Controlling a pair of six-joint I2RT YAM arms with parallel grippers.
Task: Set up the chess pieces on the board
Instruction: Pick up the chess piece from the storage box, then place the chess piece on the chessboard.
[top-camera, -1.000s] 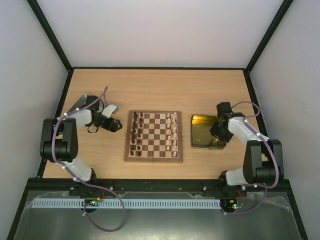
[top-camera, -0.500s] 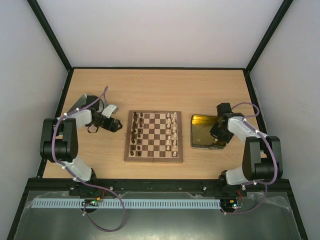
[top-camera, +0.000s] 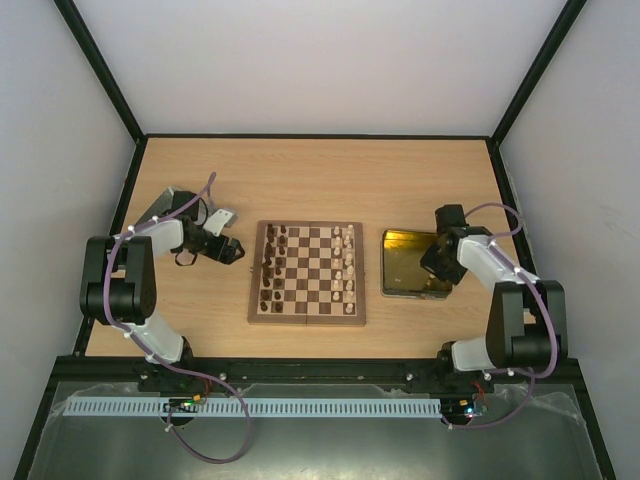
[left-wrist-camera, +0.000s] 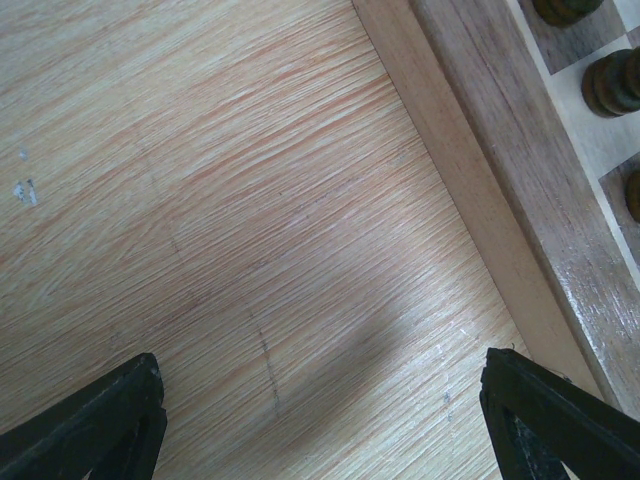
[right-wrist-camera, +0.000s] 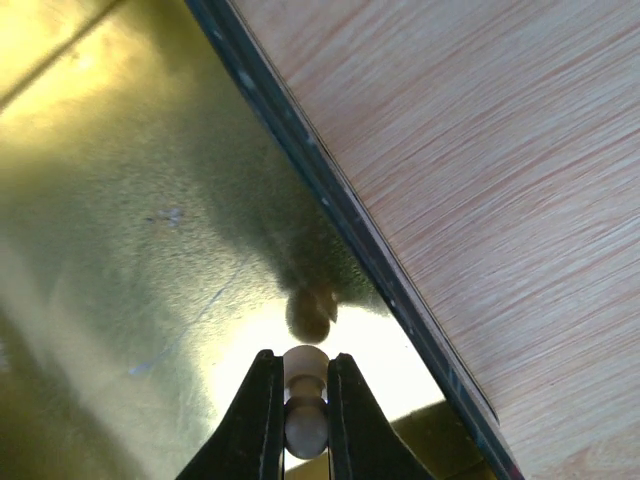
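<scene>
right tool (right-wrist-camera: 299, 372): pinching cream pawn (right-wrist-camera: 305, 428) just above gold tray (right-wrist-camera: 120, 200) | left tool (left-wrist-camera: 320, 415): spread, empty, over tabletop (left-wrist-camera: 200, 150) beside board (left-wrist-camera: 480, 150) | risk: the round pawn may slip from the narrow pinch in transit; crowded cream pieces (top-camera: 347, 262) could be toppled on placing

Light wood-grain table (top-camera: 320, 170) in a white-walled booth.
Plain white panels all round: back wall (top-camera: 320, 60), L wall (top-camera: 50, 150), R wall (top-camera: 590, 150), w/ black frame struts (top-camera: 100, 70) at the corners. Soft, even light. White slotted strip (top-camera: 300, 408) along the table's near edge, grey sheet (top-camera: 320, 450) below it.
</scene>
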